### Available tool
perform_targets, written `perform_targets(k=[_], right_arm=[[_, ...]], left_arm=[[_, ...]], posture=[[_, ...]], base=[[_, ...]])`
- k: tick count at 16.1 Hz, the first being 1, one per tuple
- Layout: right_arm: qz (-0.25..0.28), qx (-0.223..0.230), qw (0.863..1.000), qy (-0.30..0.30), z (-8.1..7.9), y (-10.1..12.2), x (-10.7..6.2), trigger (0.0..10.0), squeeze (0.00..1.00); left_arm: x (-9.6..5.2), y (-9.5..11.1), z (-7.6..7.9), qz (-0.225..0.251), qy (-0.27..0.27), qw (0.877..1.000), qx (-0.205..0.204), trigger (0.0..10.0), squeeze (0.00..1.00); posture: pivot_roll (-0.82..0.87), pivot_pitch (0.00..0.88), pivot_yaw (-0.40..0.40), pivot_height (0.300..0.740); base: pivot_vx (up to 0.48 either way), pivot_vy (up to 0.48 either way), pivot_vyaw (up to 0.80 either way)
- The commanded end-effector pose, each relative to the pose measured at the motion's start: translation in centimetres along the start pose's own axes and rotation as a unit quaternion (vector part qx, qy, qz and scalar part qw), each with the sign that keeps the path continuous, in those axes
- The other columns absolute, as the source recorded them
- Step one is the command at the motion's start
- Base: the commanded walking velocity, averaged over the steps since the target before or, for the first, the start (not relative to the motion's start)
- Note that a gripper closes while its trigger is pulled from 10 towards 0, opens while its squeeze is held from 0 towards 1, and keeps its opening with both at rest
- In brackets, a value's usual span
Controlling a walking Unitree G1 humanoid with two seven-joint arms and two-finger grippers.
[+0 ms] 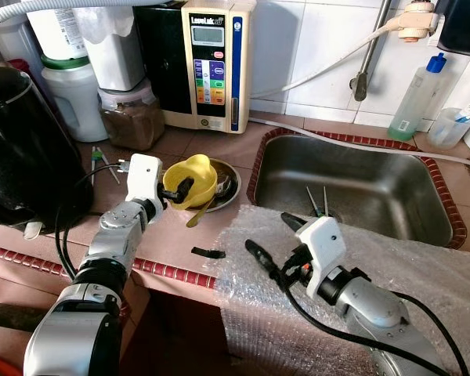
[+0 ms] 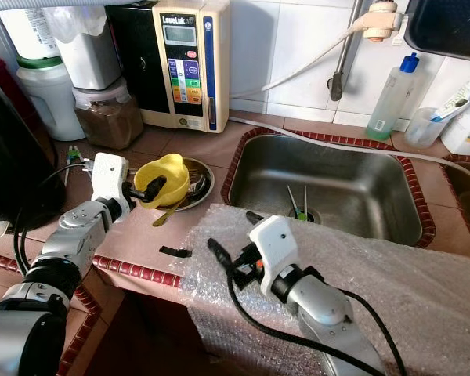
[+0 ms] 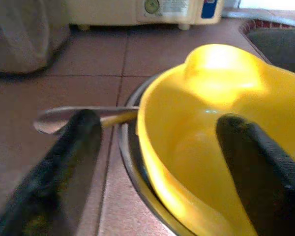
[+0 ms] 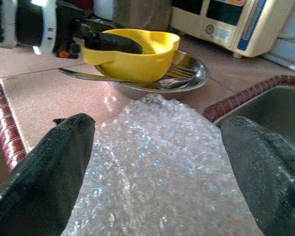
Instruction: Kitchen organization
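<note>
A yellow plastic bowl [image 1: 197, 174] sits on a steel plate [image 1: 233, 188] on the counter, left of the sink. A spoon [image 1: 196, 216] pokes out from under it, and a fork [image 4: 179, 72] lies on the plate. My left gripper [image 1: 180, 190] is open and straddles the bowl's near rim. One finger [image 3: 255, 167] is inside the bowl, and the other finger [image 3: 64, 167] is outside over the spoon handle. My right gripper [image 1: 272, 235] is open and hovers just above a sheet of bubble wrap [image 1: 423, 266] spread over the counter's front edge.
The steel sink [image 1: 360, 180] holds a few utensils [image 1: 317, 202] by its drain. A small black piece [image 1: 207, 252] lies on the counter. A big black appliance [image 1: 19, 149] stands at the left. Jars [image 1: 78, 94] and a water unit [image 1: 211, 63] line the wall, and a green bottle [image 1: 415, 98] stands at the back right.
</note>
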State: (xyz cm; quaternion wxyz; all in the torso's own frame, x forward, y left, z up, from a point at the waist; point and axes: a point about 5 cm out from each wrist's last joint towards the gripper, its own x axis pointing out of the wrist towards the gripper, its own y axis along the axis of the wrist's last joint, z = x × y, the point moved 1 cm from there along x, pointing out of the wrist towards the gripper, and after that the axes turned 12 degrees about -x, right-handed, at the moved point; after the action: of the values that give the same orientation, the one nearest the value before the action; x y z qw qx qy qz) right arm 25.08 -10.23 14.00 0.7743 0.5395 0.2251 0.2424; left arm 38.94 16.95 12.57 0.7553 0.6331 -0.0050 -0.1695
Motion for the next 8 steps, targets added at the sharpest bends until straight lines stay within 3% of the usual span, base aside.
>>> perform_targets(k=[1, 8], right_arm=[[0.003, -0.008, 1.000, 0.005, -0.03, 0.44, -0.06, 10.0, 1.00], [-0.002, -0.009, 1.000, 0.003, 0.04, 0.24, -0.05, 10.0, 1.00]], left_arm=[[0.23, 0.25, 0.36, -0.008, -0.008, 1.000, -0.005, 0.0, 0.00], [0.36, 0.78, 0.93, -0.002, -0.036, 0.999, -0.038, 0.0, 0.00]], posture=[[0.03, 0.000, 0.043, 0.740], [0.02, 0.000, 0.048, 0.740]], base=[[0.000, 0.000, 0.00], [0.000, 0.000, 0.00]])
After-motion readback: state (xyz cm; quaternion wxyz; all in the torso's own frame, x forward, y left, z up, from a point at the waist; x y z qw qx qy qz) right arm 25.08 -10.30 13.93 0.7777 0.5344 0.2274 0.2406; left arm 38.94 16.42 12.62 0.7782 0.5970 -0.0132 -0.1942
